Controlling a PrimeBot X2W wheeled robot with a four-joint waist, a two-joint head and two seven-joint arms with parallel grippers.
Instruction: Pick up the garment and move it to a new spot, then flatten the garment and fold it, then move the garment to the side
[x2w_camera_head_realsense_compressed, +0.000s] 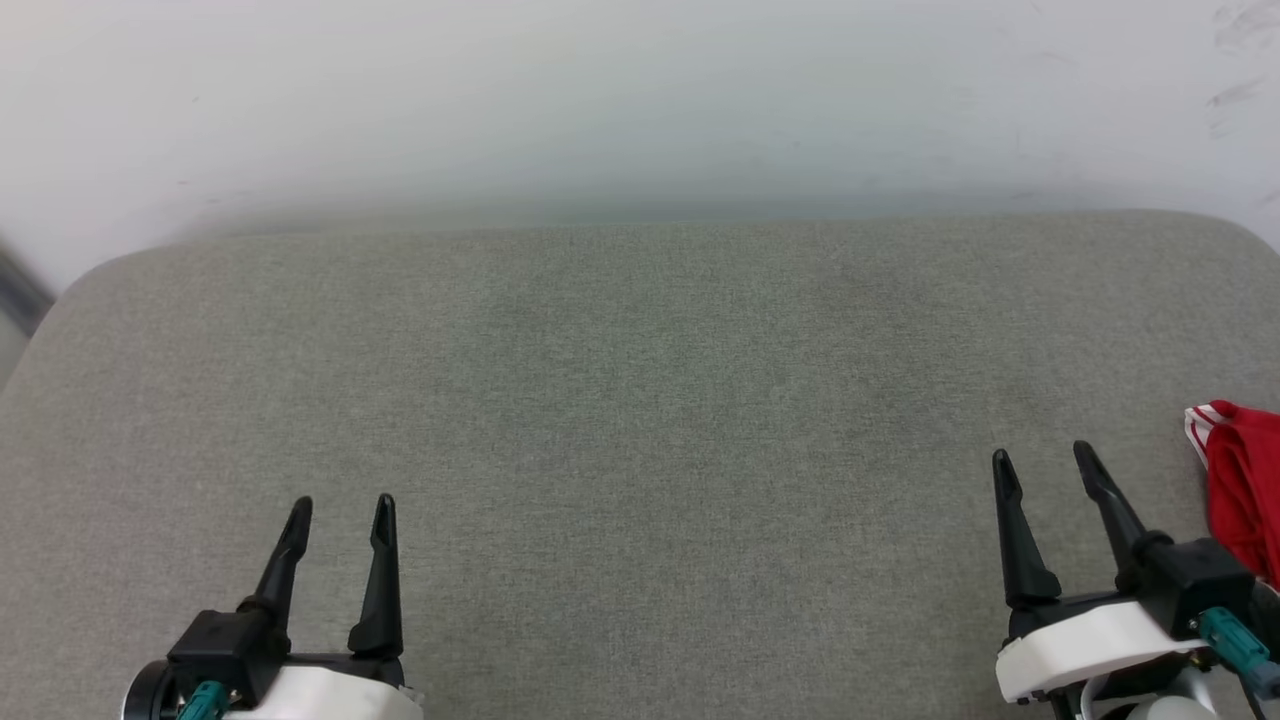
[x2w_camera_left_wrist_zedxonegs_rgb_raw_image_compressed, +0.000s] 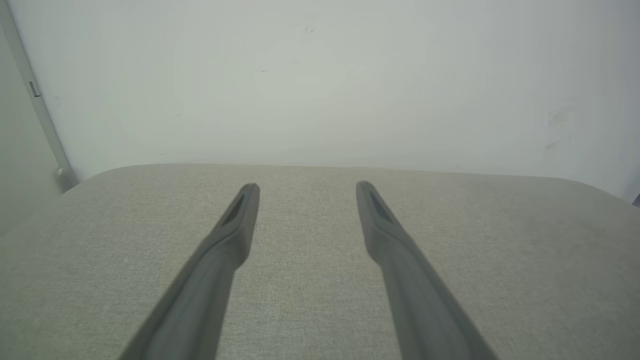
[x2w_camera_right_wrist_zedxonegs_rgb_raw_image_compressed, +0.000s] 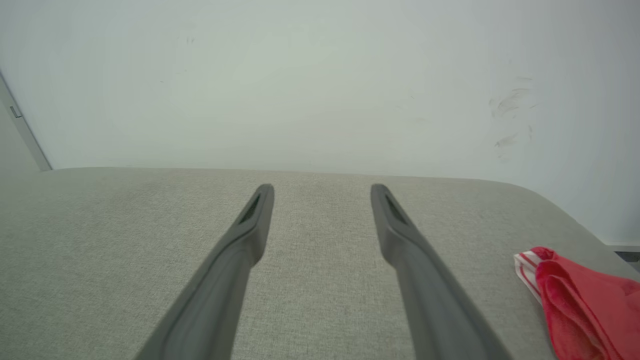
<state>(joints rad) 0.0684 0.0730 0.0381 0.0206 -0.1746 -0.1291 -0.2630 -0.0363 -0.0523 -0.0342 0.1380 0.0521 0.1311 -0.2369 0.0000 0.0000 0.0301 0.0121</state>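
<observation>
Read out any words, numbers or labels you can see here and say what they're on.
No text can be read anywhere.
The red garment, bunched at the right edge of the grey surface, shows plain cloth and striped trim, no lettering.
The wall bears scuff marks, not writing.

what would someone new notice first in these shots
The red garment with striped trim stands out, bunched at the right edge of the grey padded surface. Both grippers are open and empty: the left gripper at lower left, the right gripper at lower right beside the garment.
</observation>
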